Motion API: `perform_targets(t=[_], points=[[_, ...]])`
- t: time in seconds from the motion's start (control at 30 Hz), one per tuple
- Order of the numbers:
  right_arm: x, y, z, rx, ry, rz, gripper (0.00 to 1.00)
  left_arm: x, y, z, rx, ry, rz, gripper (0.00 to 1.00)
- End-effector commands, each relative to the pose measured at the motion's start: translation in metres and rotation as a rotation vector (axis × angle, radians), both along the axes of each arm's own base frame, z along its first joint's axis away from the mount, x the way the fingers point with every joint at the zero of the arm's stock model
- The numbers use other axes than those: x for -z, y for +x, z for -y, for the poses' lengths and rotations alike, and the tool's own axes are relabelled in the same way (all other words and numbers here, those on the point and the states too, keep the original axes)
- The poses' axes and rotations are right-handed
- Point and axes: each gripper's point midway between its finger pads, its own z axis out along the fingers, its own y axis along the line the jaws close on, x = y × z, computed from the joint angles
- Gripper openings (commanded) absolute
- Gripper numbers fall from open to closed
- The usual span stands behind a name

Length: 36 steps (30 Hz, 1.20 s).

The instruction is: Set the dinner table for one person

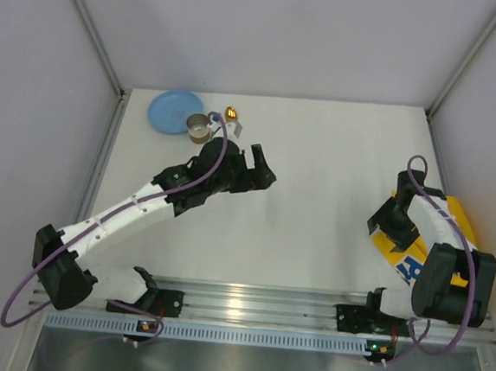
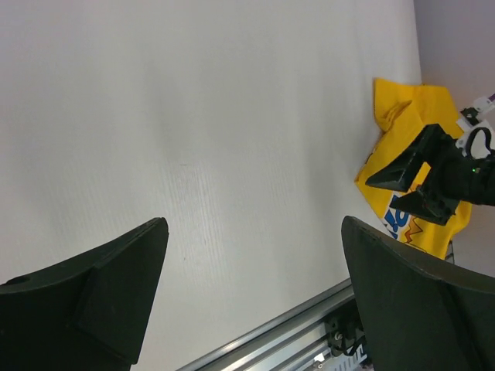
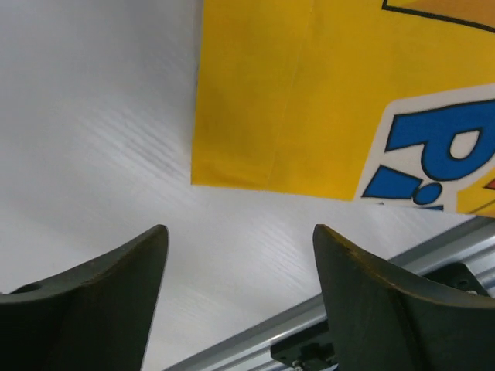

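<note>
while r gripper (image 3: 240, 232) hangs by placemat (image 3: 309, 93), l gripper (image 2: 255, 224) open

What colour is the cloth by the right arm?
Cloth: yellow with blue lettering; best in right wrist view.

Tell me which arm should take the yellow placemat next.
Right. The right gripper hangs open just off the placemat corner, while the left gripper sits out over the middle of the table, well away from it.

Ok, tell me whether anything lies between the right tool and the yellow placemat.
Nothing visible does. The right tool hangs open facing a corner of the placemat, with only bare white table between them.
</note>
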Motion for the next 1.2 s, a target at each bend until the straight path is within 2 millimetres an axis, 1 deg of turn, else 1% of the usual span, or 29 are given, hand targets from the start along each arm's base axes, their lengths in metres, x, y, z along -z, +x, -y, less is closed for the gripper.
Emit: perform_targets(t=[0.0,0.07,0.1,0.17,0.2,0.27,0.37,0.4,0.47,0.5,0.53,0.57,0.6,0.63,0.67,0.7,0.73,0.77,0.8,0.83,0.87,0.9,0.93,0.97,1.0,1.03,1.07,1.13,1.17], points=[[0.022,0.042,0.011,0.073,0.06,0.126,0.69,0.014,-0.016,-0.036,-0.062,0.091,-0.012,0.99],[0.034,0.046,0.016,0.08,0.051,0.11,0.63,0.008,-0.024,-0.051,-0.088,0.096,-0.004,0.99],[0.037,0.053,0.019,0.084,0.044,0.128,0.59,0.003,-0.029,-0.058,-0.094,0.092,0.009,0.99],[0.043,0.056,0.021,0.085,0.04,0.128,0.55,0.005,-0.034,-0.069,-0.112,0.111,0.005,0.99],[0.049,0.058,0.022,0.085,0.041,0.124,0.5,0.003,-0.038,-0.074,-0.119,0.111,0.007,0.99],[0.06,0.057,0.018,0.082,0.061,0.102,0.45,0.005,-0.043,-0.081,-0.126,0.124,-0.003,0.99],[0.073,0.053,0.012,0.072,0.094,0.076,0.22,0.008,-0.049,-0.089,-0.138,0.126,-0.01,0.99],[0.076,0.052,0.007,0.06,0.102,0.075,0.09,0.009,-0.051,-0.092,-0.139,0.131,-0.01,0.99],[0.079,0.05,-0.006,0.03,0.131,0.072,0.0,0.008,-0.052,-0.094,-0.147,0.133,-0.01,0.99],[0.078,0.052,-0.022,-0.018,0.147,0.075,0.0,0.007,-0.052,-0.096,-0.151,0.134,-0.003,0.99],[0.076,0.053,-0.032,-0.05,0.152,0.078,0.0,0.006,-0.051,-0.096,-0.154,0.136,0.001,0.99],[0.069,0.058,-0.045,-0.092,0.153,0.094,0.0,0.006,-0.051,-0.097,-0.158,0.14,0.0,0.99],[0.064,0.056,-0.081,-0.195,0.166,0.087,0.0,0.003,-0.049,-0.098,-0.163,0.143,0.005,0.99],[0.057,0.055,-0.106,-0.254,0.211,0.089,0.0,0.002,-0.048,-0.102,-0.179,0.159,0.009,0.99],[0.042,0.065,-0.131,-0.306,0.236,0.124,0.0,0.001,-0.047,-0.104,-0.187,0.168,0.011,0.99],[0.034,0.052,-0.175,-0.406,0.271,0.109,0.0,-0.004,-0.045,-0.105,-0.196,0.172,0.019,0.99],[0.024,0.047,-0.204,-0.469,0.316,0.114,0.0,-0.006,-0.042,-0.11,-0.22,0.186,0.031,0.99],[0.004,0.055,-0.237,-0.53,0.349,0.151,0.0,-0.008,-0.043,-0.113,-0.228,0.198,0.033,0.99],[-0.006,0.03,-0.278,-0.635,0.372,0.125,0.0,-0.014,-0.042,-0.116,-0.24,0.194,0.048,0.99],[-0.016,0.021,-0.302,-0.698,0.396,0.127,0.0,-0.017,-0.041,-0.119,-0.249,0.2,0.058,0.99],[-0.044,0.024,-0.335,-0.762,0.436,0.182,0.0,-0.018,-0.041,-0.122,-0.262,0.209,0.063,0.99],[-0.041,-0.001,-0.358,-0.846,0.429,0.129,0.03,-0.024,-0.04,-0.125,-0.272,0.205,0.074,0.99],[-0.047,-0.009,-0.372,-0.886,0.447,0.126,0.13,-0.026,-0.041,-0.128,-0.281,0.204,0.078,0.99],[-0.06,-0.009,-0.39,-0.921,0.468,0.15,0.36,-0.027,-0.041,-0.13,-0.29,0.208,0.079,0.99],[-0.064,-0.02,-0.396,-0.959,0.464,0.138,0.84,-0.029,-0.043,-0.133,-0.293,0.211,0.081,0.99],[-0.069,-0.019,-0.397,-0.971,0.455,0.154,0.99,-0.028,-0.044,-0.134,-0.297,0.209,0.078,0.99],[-0.08,-0.017,-0.397,-0.978,0.455,0.181,1.0,-0.028,-0.045,-0.137,-0.302,0.211,0.077,0.99],[-0.087,-0.011,-0.381,-0.971,0.396,0.204,1.0,-0.023,-0.049,-0.141,-0.311,0.213,0.069,0.99],[-0.097,-0.013,-0.369,-0.971,0.373,0.219,1.0,-0.016,-0.051,-0.143,-0.312,0.222,0.058,0.99]])
